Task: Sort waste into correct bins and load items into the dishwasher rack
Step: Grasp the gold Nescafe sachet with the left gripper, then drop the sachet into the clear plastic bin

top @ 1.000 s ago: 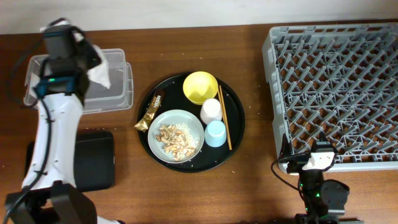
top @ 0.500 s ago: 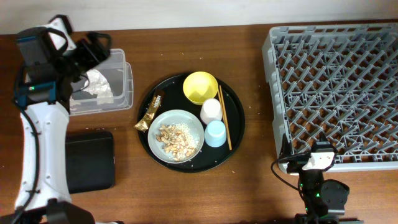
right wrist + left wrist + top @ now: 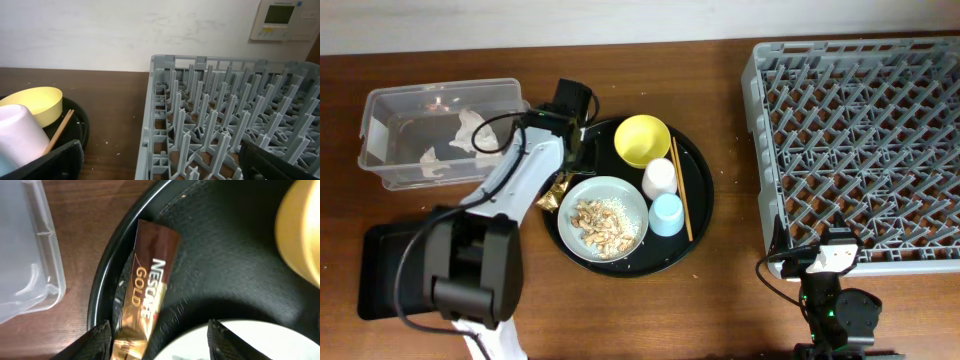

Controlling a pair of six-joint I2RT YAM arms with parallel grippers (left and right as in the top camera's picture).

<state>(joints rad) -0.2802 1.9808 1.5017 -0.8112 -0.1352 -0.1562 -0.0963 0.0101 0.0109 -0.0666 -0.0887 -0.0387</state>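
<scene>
At nine o'clock on the round tray (image 3: 702, 200), the left pincer (image 3: 159, 329) hangs wide apart over the Nescafe wrapper (image 3: 147, 280); the right pincer (image 3: 167, 160) is apart too.

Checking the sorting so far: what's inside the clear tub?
Two crumpled white napkins lie inside the clear tub. The left arm covers the tub's lower right corner, so anything there is hidden.

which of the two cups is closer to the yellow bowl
The white cup: it stands right beside the yellow bowl, while the pale blue cup sits farther off, on the white cup's other side.
</scene>
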